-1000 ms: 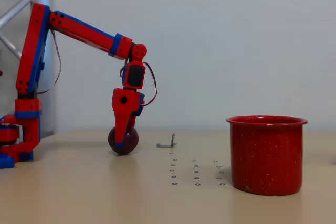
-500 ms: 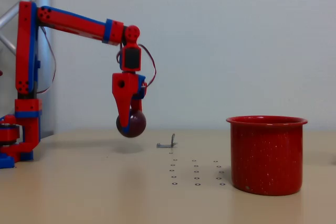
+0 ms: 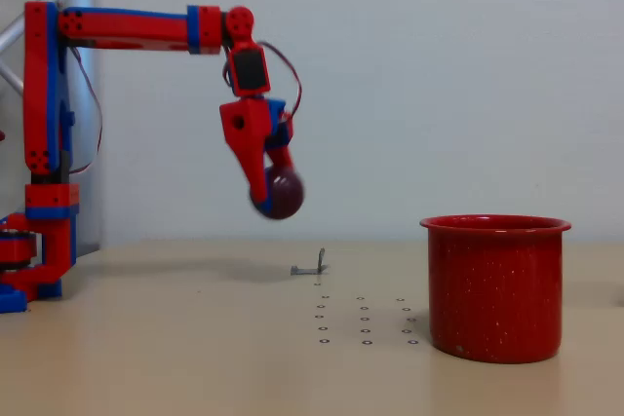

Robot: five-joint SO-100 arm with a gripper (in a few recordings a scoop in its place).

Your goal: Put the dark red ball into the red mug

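The bench (image 3: 146,358) is smooth and light tan, and it goes all the way across the fixed view. The red mug (image 3: 495,287) stands on it at the right, upright, with its open top up. A small grey metal bit (image 3: 311,265) lies near the middle, further back. Rows of tiny dark rings (image 3: 365,319) mark the bench just left of the mug. The arm's red and blue base (image 3: 24,265) sits at the far left.

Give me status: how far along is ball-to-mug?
Done: the gripper is shut on the dark red ball, which hangs clear above the table. In hand: carrying it, left of the red mug in the fixed view. Left: move over the mug's rim and release.
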